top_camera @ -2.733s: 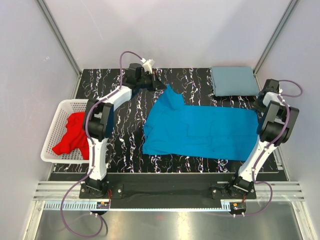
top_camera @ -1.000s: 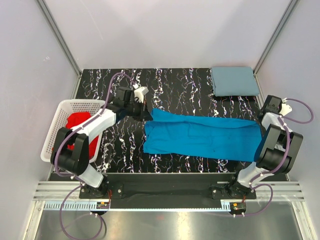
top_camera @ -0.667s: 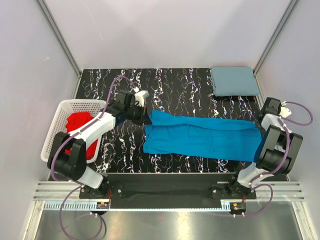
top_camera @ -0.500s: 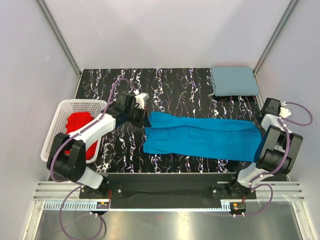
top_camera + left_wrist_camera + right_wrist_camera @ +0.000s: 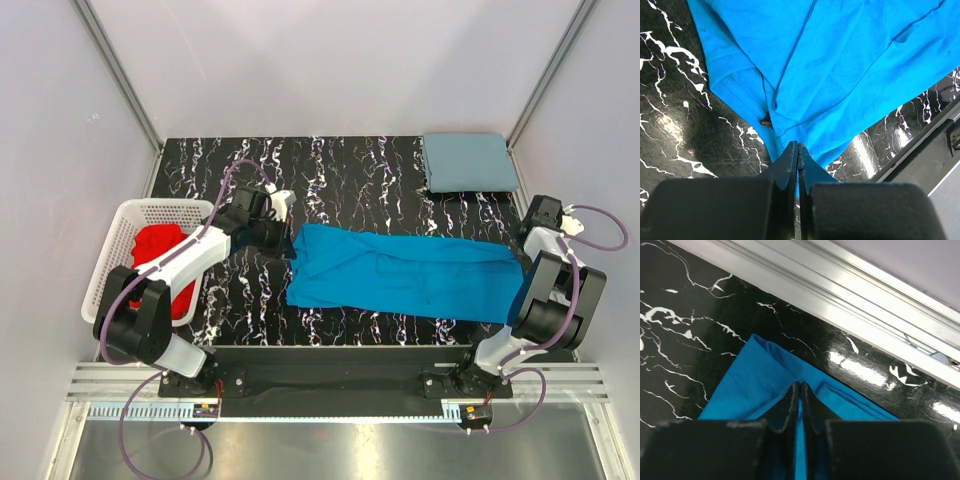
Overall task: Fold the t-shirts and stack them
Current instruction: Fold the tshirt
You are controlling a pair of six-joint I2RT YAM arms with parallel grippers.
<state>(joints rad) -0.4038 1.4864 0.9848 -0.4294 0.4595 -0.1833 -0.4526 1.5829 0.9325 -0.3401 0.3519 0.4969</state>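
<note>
A bright blue t-shirt (image 5: 400, 275) lies as a long band across the black marbled table, folded lengthwise. My left gripper (image 5: 291, 243) is shut above its left end; in the left wrist view the fingertips (image 5: 798, 146) hover over the blue cloth (image 5: 840, 60), holding nothing. At the right end my right gripper (image 5: 523, 252) is shut on the shirt, and blue cloth (image 5: 750, 385) shows between its fingers (image 5: 801, 386). A dusty grey-blue t-shirt (image 5: 468, 162) lies folded at the far right corner. A red t-shirt (image 5: 150, 255) is crumpled in the basket.
The white lattice basket (image 5: 118, 228) stands at the table's left edge, close to my left arm. A metal frame rail (image 5: 840, 295) runs along the table's right edge just past my right gripper. The table's near edge (image 5: 920, 150) shows beyond the shirt.
The shirt's far half was drawn over toward the front into a narrower band. In the last second my left gripper slid slightly nearer with the left end. The right arm came nearer too.
</note>
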